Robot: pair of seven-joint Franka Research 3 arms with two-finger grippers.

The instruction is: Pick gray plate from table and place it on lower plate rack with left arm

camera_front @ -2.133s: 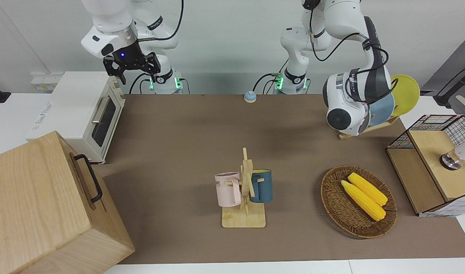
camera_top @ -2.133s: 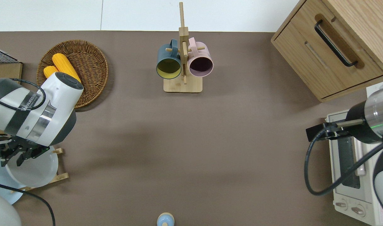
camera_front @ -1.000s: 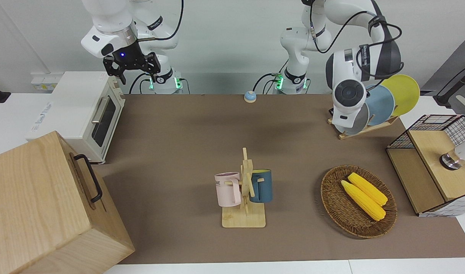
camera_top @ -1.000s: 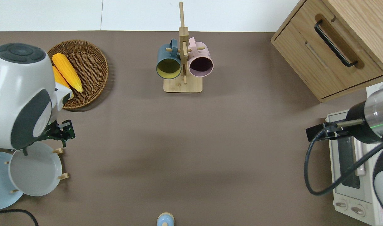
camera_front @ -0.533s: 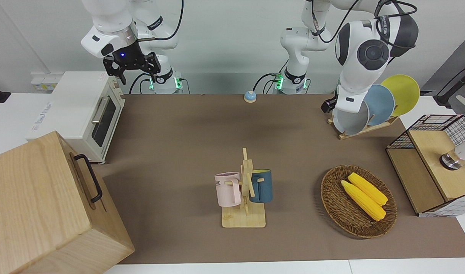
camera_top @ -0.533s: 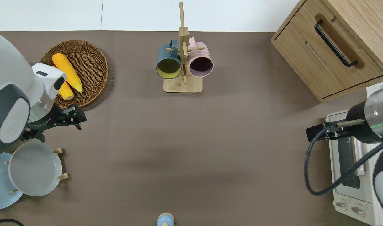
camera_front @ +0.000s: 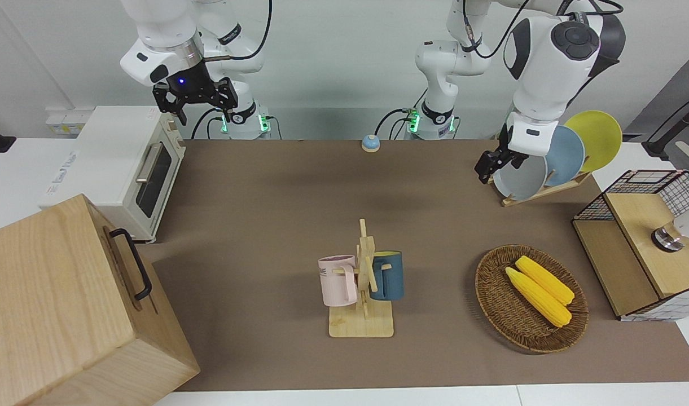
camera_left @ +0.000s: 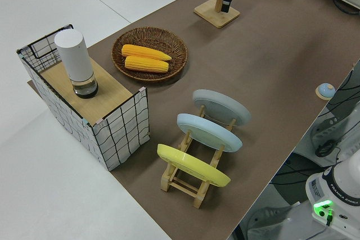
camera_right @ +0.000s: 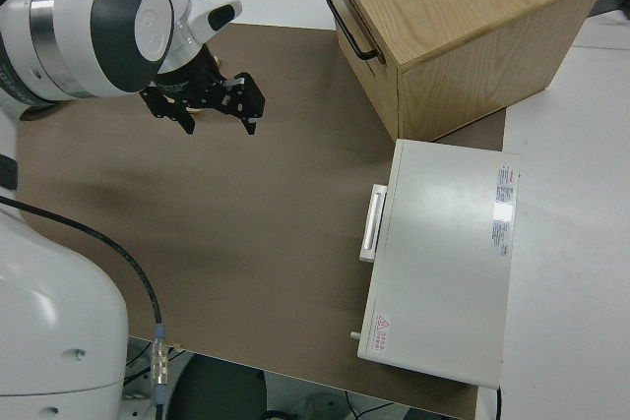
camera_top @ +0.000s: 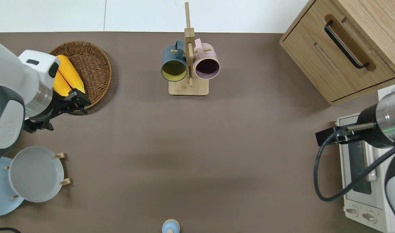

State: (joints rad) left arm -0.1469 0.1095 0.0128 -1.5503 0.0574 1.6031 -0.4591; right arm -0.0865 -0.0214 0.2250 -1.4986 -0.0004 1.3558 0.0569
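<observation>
Front view: brown table (camera_front: 276, 186); gray plate (camera_front: 519, 179) leans in the lower plate rack (camera_front: 547, 190), left gripper (camera_front: 494, 163) just beside it.

Overhead: left gripper (camera_top: 56, 111) jaws wide, empty; right arm parked. A low swing could clip the plate.

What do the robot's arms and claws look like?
Both arms are white and rounded. The left arm has dark gray round joint caps and black cables looping along it. Its gripper is black with two fingers. The right gripper is black too, with a small blue light above it.
</observation>
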